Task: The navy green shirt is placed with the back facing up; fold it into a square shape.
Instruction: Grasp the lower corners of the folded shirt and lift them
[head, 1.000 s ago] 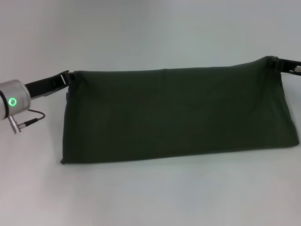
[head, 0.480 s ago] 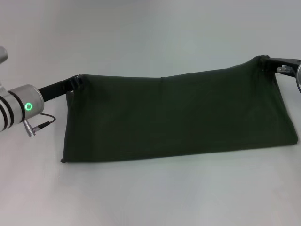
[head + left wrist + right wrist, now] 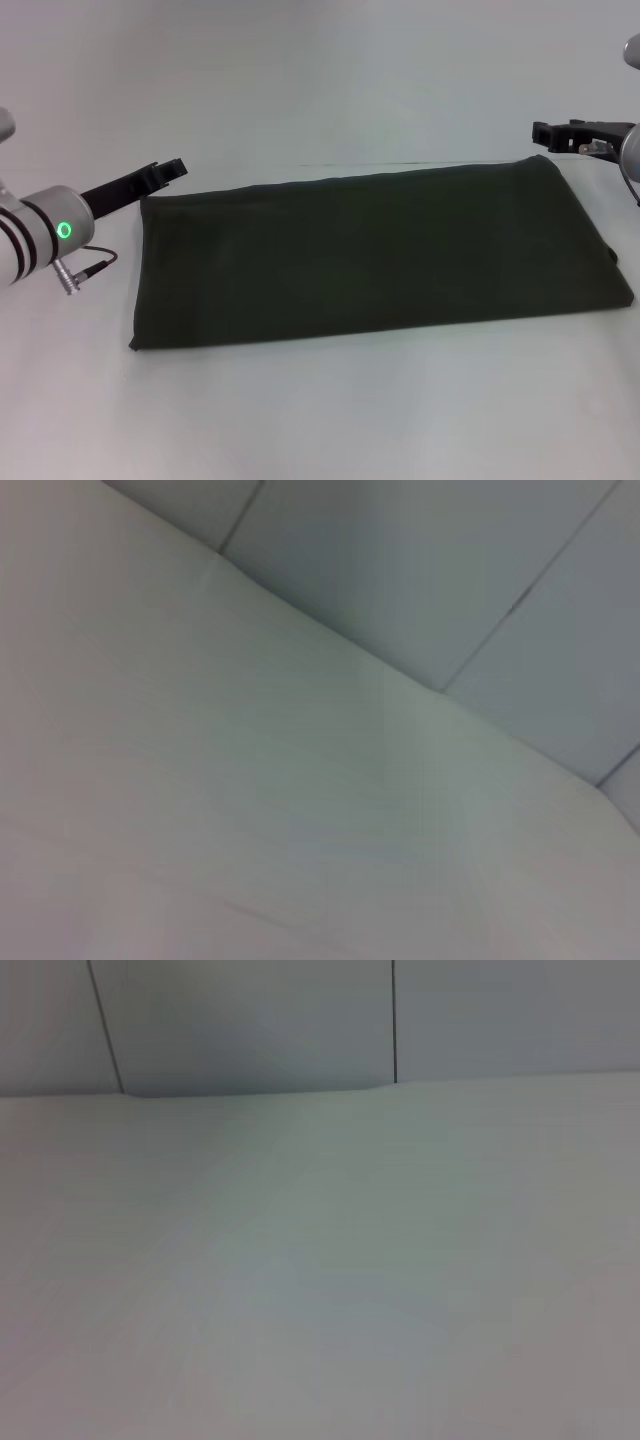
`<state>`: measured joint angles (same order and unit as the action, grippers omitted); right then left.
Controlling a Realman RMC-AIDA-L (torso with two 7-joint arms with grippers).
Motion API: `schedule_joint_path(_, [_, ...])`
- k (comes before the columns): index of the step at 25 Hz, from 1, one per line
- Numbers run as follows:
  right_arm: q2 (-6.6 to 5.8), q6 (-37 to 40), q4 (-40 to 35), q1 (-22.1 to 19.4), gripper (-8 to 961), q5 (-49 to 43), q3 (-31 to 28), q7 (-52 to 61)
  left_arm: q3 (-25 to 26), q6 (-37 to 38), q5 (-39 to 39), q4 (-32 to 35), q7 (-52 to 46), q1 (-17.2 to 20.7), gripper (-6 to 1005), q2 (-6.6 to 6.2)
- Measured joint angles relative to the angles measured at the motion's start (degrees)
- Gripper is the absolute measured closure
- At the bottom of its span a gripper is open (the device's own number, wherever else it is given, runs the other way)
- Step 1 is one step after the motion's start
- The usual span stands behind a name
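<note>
The navy green shirt (image 3: 370, 250) lies flat on the white table (image 3: 320, 420) in the head view, folded into a long dark band running left to right. My left gripper (image 3: 168, 168) hovers just off the band's far left corner, open and holding nothing. Beyond the far right corner, my right gripper (image 3: 548, 133) is also open and clear of the cloth. Neither wrist view shows the shirt or any fingers.
Bare white table surrounds the shirt on all sides. The left wrist view shows table top (image 3: 250, 810) and grey wall panels (image 3: 420, 570). In the right wrist view there is table top (image 3: 320, 1280) and a panelled wall (image 3: 250, 1020).
Both grippers have let go of the far edge they held raised. That edge has dropped flat onto the cloth. Both grippers have drawn back from its corners.
</note>
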<state>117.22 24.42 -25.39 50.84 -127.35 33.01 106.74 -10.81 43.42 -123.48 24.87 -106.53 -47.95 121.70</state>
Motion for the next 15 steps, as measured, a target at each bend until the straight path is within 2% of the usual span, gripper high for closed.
schedule_joint_path(2, [-0.04, 0.58, -0.35, -0.39, 672, 0.35, -0.24, 0.12, 0.00, -0.02, 0.92, 0.13, 0.11, 0.37, 740, -0.20])
schedule_joint_path(5, [-0.55, 3.49, -1.78, -2.14, 429, 3.22, -0.34, -0.10, 0.01, 2.55, 2.15, 0.68, 0.19, 1.30, 689, -0.91])
schedule_joint_path(8, [-0.77, 11.26, -6.18, -5.96, 289, 8.28, -0.08, -1.00, -0.06, 10.31, 2.83, 1.67, 0.68, 2.67, 455, -1.93])
schedule_joint_path(10, [-1.19, 17.70, -8.70, -8.82, 195, 12.13, -0.20, -2.42, -0.08, 16.88, 2.71, 2.86, 0.92, 3.72, 363, -2.43])
schedule_joint_path(13, [-2.46, 28.20, -10.04, -12.58, 159, 17.50, -0.36, -4.84, -0.13, 26.46, 2.56, 4.83, 0.77, 5.34, 225, -2.55])
schedule_joint_path(15, [-3.86, 35.85, -9.84, -15.03, 135, 20.29, -0.39, -6.81, -0.20, 31.87, 2.50, 5.47, -0.32, 6.50, 196, -2.65])
